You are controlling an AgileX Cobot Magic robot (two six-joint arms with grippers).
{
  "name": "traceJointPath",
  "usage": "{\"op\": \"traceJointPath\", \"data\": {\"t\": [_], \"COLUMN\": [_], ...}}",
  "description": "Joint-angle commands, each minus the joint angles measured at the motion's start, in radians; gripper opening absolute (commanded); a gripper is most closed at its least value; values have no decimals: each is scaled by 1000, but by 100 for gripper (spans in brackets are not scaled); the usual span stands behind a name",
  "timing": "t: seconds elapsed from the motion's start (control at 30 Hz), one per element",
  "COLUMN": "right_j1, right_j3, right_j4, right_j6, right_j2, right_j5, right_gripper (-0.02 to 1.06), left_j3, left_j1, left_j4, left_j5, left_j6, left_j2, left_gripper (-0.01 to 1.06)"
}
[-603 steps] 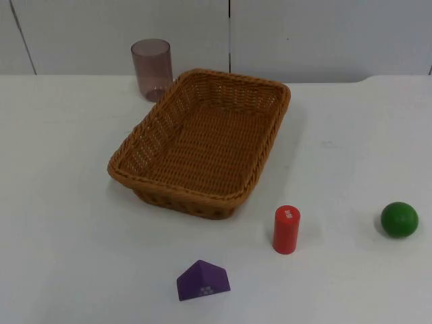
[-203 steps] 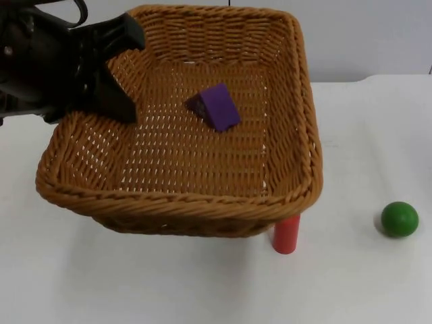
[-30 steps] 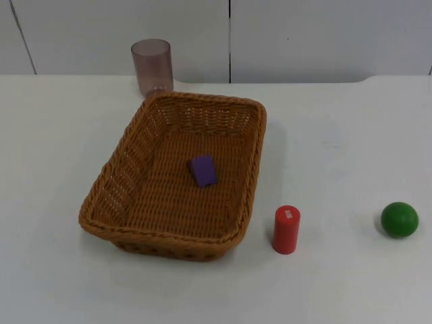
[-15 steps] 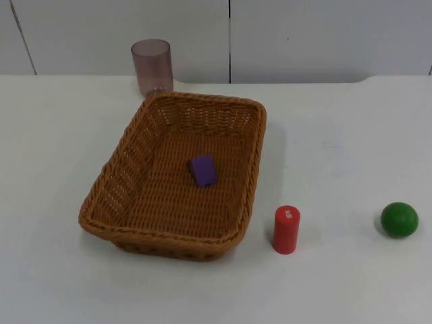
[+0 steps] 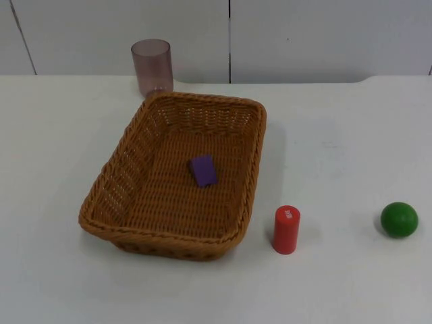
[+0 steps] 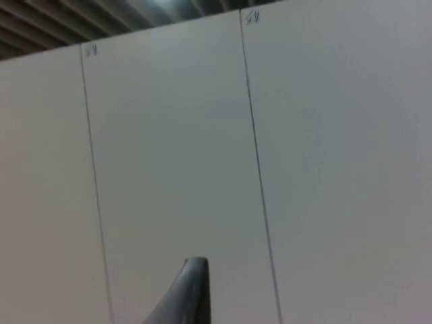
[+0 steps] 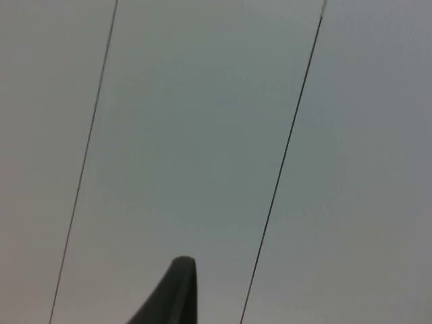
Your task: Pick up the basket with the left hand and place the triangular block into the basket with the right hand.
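Finds the woven wicker basket (image 5: 121,145) set flat on the white table (image 5: 351,135), no gripper touching it. Spots the purple triangular block (image 5: 203,170) lying inside on the basket floor, near the middle and clear of every wall. Notes a translucent purple cup (image 5: 152,66) upright just behind the basket's far left corner, near the grey partition wall (image 5: 324,37); cannot say whether cup and rim touch. Places a red cylinder (image 5: 286,229) on end just beside the basket's near right corner, apart from it. Marks a green ball (image 5: 399,219) farther right, well apart from the cylinder. Catches the left gripper (image 6: 192,290) in the left wrist view, lifted off the table and aimed at the seamed panels of the partition wall, holding nothing that can be seen; cannot tell whether the claw stands wide or narrow. Sees the right gripper (image 7: 177,290) in the right wrist view, likewise turned to the wall panels with nothing seen in it; again cannot tell wide from narrow. Takes the left arm as still moving, the right as nearly still.
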Motion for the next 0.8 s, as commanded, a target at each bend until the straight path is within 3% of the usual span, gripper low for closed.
{"op": "traceJointPath", "data": {"t": [0.0, 0.1, 0.2, 0.47, 0.77], "right_j1": [-1, 13, 23, 23, 23], "right_j3": [-5, -5, -5, -5, -5], "right_j4": [6, 3, 2, 37, 37], "right_j6": [-12, 2, 20, 18, 18], "right_j2": [1, 1, 1, 1, 1], "right_j5": [-2, -2, 13, 33, 35], "right_gripper": [105, 105, 105, 105, 105], "left_j3": [42, 60, 71, 71, 71], "left_j1": [-17, -21, -21, -23, -23], "left_j4": [-25, -34, -52, -111, -139], "left_j5": [24, 28, 98, 40, 46], "left_j6": [39, 39, 39, 61, 59], "left_j2": [-9, -9, -9, -9, -9], "left_gripper": [105, 105, 105, 105, 105]}}
